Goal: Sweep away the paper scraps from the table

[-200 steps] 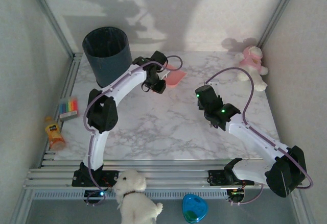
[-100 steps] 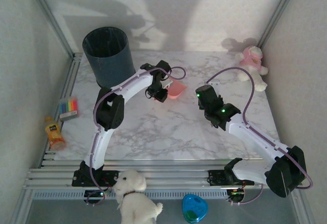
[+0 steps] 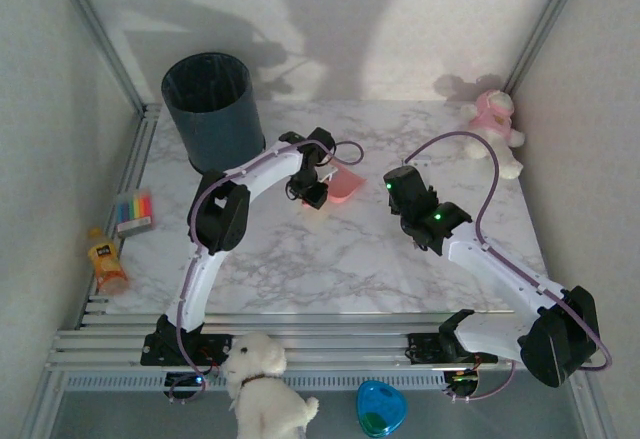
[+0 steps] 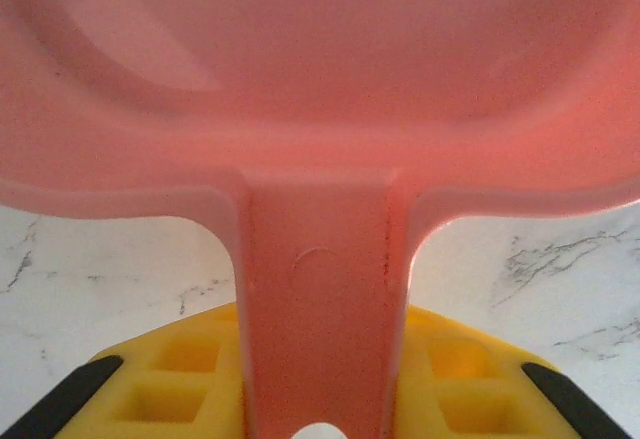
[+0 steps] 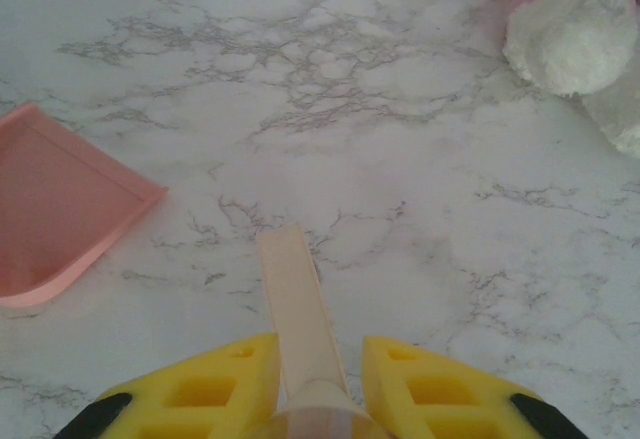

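- Bin (image 3: pixel 215 137): dark, round, upright at the far left corner of the table (image 3: pixel 330 259). Its inside is in shadow, so I cannot tell its contents.
- Pink dustpan (image 4: pixel 320 79): in the far half of the table, near the middle. My left pincer (image 4: pixel 315 391) is clenched on its handle.
- Pale flat stick (image 5: pixel 293 294): grasped in my right pincer (image 5: pixel 320 364), reaching out over the marble. The dustpan's corner lies to its left, apart from the tip.
- Paper scraps: I cannot tell where they lie.
- Pink-and-white plush toy (image 3: pixel 495 127): at the far right corner.
- Surface: white marble with grey veins, metal rail along the near edge.
- Room: pale walls with shadows on the far one.
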`<action>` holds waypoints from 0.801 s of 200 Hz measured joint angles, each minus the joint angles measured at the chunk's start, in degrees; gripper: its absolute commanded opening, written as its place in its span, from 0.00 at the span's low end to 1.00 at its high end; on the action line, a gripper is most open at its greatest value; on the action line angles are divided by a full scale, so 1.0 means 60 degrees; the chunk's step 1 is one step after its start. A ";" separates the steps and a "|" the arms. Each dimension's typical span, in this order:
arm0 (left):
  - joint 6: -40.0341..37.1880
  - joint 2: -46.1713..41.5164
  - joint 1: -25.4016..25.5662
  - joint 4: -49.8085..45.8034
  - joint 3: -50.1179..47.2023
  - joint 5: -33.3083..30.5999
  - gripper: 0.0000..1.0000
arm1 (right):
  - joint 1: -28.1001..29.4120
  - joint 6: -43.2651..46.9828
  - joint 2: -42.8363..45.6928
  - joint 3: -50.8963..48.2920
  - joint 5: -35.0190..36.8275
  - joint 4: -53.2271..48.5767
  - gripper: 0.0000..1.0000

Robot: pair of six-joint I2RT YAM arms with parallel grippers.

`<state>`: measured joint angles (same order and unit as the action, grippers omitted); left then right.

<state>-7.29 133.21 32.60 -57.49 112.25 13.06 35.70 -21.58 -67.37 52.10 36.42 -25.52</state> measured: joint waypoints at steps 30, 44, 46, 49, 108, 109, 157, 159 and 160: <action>0.0007 0.0000 0.0011 0.0113 -0.0120 -0.0015 0.14 | -0.0036 -0.0004 0.0000 0.0000 0.0000 0.0000 0.00; 0.0007 0.0000 0.0011 0.0120 -0.0127 -0.0040 0.15 | -0.0055 -0.0004 0.0000 -0.0018 0.0000 0.0000 0.00; 0.0007 0.0000 0.0011 0.0124 -0.0131 -0.0040 0.16 | -0.0055 -0.0004 0.0000 -0.0018 0.0000 0.0000 0.00; 0.0007 0.0000 0.0011 0.0138 -0.0146 -0.0040 0.16 | -0.0055 -0.0004 0.0000 -0.0025 0.0000 0.0000 0.00; 0.0029 -0.0091 0.0018 0.0280 -0.0302 -0.0142 0.30 | -0.0066 -0.0004 0.0000 -0.0149 -0.0004 -0.0004 0.00; 0.0029 -0.0091 0.0018 0.0284 -0.0302 -0.0146 0.30 | -0.0066 -0.0004 0.0000 -0.0149 -0.0004 -0.0004 0.00; 0.0033 -0.0248 0.0018 0.0313 -0.0550 -0.0372 0.37 | -0.0098 -0.0004 0.0000 -0.0149 -0.0007 0.0000 0.00; 0.0033 -0.0251 0.0018 0.0306 -0.0561 -0.0372 0.37 | -0.0102 -0.0004 0.0000 -0.0149 -0.0007 0.0000 0.00; 0.0033 -0.0255 0.0018 0.0302 -0.0561 -0.0375 0.37 | -0.0102 -0.0004 0.0000 -0.0149 -0.0007 0.0000 0.00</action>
<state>-7.09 131.68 32.71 -55.68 108.88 10.81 35.09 -21.61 -67.37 51.20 36.38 -25.52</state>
